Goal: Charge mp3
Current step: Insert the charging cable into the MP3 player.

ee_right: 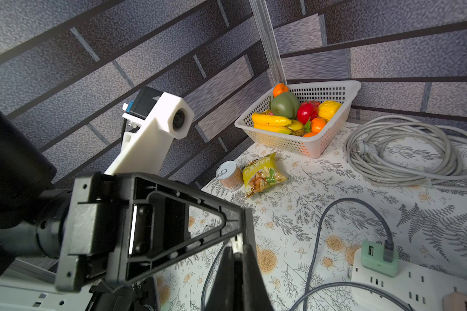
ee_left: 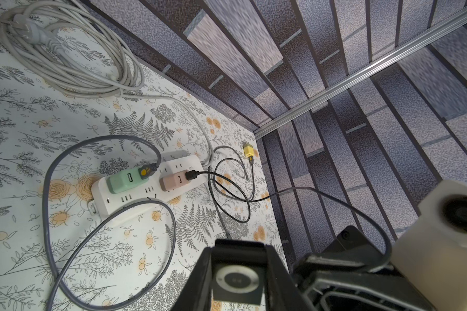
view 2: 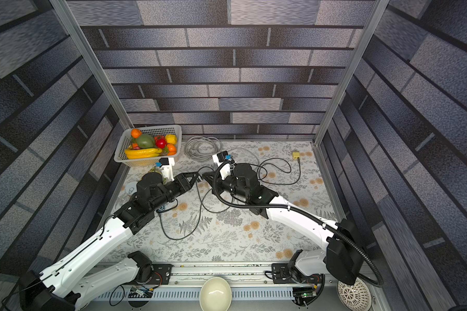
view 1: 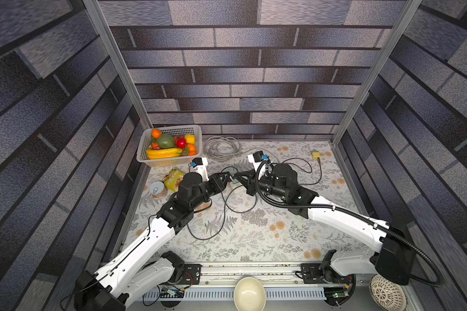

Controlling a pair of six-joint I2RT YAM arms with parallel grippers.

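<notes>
Your left gripper clamps the mp3 player. Your right gripper is closed on the cable plug: align it, then push straight.

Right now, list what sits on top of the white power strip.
A green adapter and a pink adapter are plugged into it; sockets beneath them are covered.

Both arms reach inward over the worktop — left gripper and right gripper tip to tip. Left jaws clamp the mp3; right jaws closed.
</notes>
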